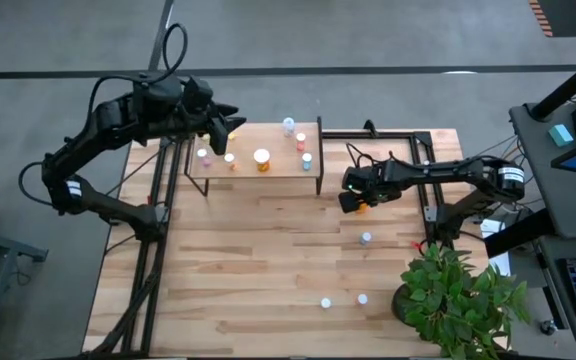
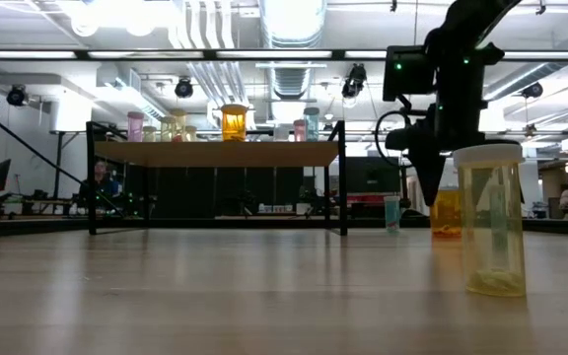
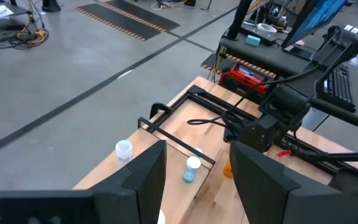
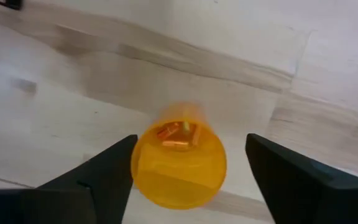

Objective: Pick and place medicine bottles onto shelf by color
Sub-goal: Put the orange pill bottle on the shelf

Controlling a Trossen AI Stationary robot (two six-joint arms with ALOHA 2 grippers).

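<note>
High view: eight bottles are counted on the shelf, among them an orange one, a pink one and a bluish one; three more white-capped bottles are seen on the table, well apart from the plant. The left gripper is held over the shelf's rear left part; the right gripper is placed beside the shelf, over an orange bottle on the table. Low view: a pale yellow bottle is shown nearest, the orange bottle on the table behind it beneath the right gripper. Left wrist view: the left fingers are spread apart, with two bottles visible beyond them. Right wrist view: the orange bottle on the table is seen standing between the parted right fingers, ungripped.
</note>
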